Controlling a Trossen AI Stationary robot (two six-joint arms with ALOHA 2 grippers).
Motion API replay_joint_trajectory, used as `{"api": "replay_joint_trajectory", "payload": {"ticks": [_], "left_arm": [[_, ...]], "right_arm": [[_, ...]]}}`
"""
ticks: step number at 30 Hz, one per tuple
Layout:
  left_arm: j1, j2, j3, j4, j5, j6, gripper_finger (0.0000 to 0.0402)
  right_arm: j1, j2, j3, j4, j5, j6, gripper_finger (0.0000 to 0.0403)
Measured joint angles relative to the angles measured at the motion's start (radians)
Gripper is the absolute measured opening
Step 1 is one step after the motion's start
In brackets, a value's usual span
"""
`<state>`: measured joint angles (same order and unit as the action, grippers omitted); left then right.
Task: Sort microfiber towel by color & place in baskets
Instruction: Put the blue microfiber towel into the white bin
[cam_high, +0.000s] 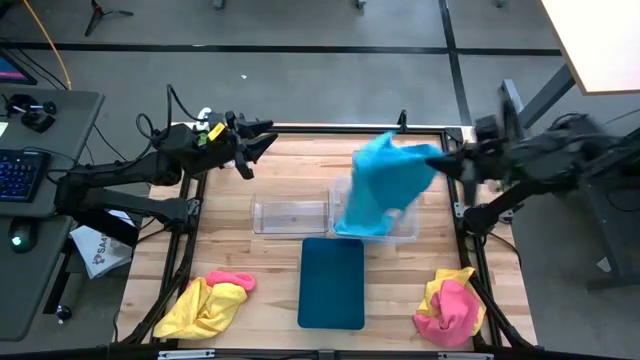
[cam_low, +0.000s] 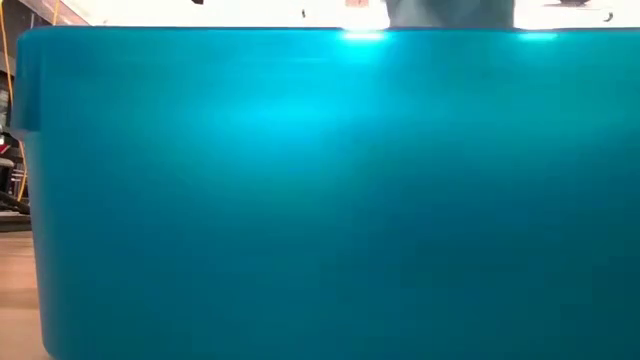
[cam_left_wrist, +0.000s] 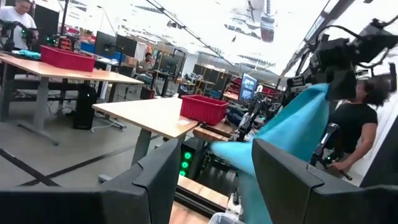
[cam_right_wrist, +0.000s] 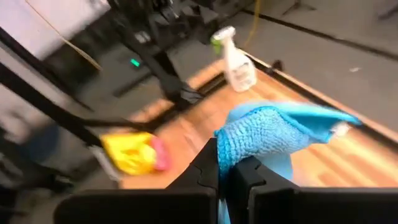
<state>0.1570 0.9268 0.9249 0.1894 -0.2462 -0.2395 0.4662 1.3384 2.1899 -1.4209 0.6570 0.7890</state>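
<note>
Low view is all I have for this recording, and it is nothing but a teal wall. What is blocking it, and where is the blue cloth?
Observer: The deep dark teal rectangular bin lies at the table's near edge, likely right against that camera.
Operator: And the cloth?
Observer: The right end effector is shut on the cyan blue microfiber towel, which hangs down into the wider clear plastic tub.
Operator: Left arm busy?
Observer: No, the left end effector is open at the far left of the table, holding nothing.
</note>
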Motion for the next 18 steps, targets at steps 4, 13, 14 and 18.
{"api": "replay_joint_trajectory", "payload": {"ticks": [4,13,14,18], "left_arm": [[0.0,0.0,0.0,-0.011,0.0,-0.043,0.0188],[-0.001,-0.003,0.0,-0.013,0.03,-0.065,0.0188],[-0.001,-0.004,0.0,-0.011,0.03,-0.065,0.0188],[0.0,-0.004,0.0,-0.009,0.026,-0.065,0.0188]], "right_arm": [[-0.082,0.036,-0.082,-0.058,-0.1,-0.011,0.0],[-0.122,0.042,-0.401,-0.013,-0.489,-0.004,0.0],[-0.131,0.041,-0.435,-0.002,-0.493,-0.004,0.0],[-0.225,0.042,-0.575,0.124,-0.465,-0.004,0.0]]}}
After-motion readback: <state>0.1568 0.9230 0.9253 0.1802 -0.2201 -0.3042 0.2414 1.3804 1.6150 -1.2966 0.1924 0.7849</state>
